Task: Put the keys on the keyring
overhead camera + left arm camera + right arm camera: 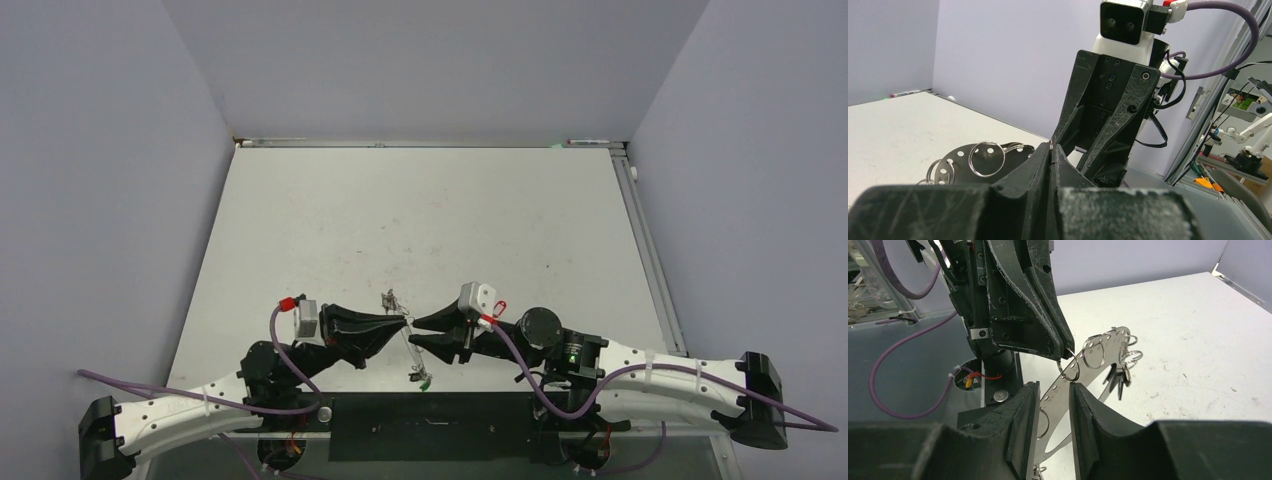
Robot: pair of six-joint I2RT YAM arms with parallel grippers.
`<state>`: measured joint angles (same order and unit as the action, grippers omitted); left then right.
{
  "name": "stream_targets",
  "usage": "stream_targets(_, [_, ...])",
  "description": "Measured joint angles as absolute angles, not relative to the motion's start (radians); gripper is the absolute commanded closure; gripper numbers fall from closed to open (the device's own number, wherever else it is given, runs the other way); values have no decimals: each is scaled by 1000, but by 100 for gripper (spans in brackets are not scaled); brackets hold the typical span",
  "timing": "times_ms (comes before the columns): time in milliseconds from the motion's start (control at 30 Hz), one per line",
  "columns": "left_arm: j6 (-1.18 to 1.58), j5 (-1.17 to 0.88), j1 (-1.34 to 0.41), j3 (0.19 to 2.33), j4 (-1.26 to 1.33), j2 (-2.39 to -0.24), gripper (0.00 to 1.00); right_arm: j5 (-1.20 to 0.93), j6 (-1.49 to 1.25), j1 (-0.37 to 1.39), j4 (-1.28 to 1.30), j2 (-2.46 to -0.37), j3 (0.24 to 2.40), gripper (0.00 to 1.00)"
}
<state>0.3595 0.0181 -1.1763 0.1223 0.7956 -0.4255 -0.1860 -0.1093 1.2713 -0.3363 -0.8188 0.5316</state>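
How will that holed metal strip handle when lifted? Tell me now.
The strip looks thin and flat, so probably stiff but light. Its loose rings and keys will likely swing.

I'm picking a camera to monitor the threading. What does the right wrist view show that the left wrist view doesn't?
Only right wrist: dark keys hanging off the keyring, whose perforated strip passes beyond the right gripper's parted jaws. Only left wrist: the right arm's wrist camera, seen head-on. Both: the left gripper, jaws shut on one split ring, and the white table.
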Motion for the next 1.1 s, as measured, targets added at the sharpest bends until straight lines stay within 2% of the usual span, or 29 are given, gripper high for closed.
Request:
stream_targets(600, [359,13,-1176,110,809,-397,100,-168,-96,1271,-360,-789,532,68])
stream_targets(1100, [360,-21,-1177,110,816,-402,100,-214,-70,1271,-364,-791,533,75])
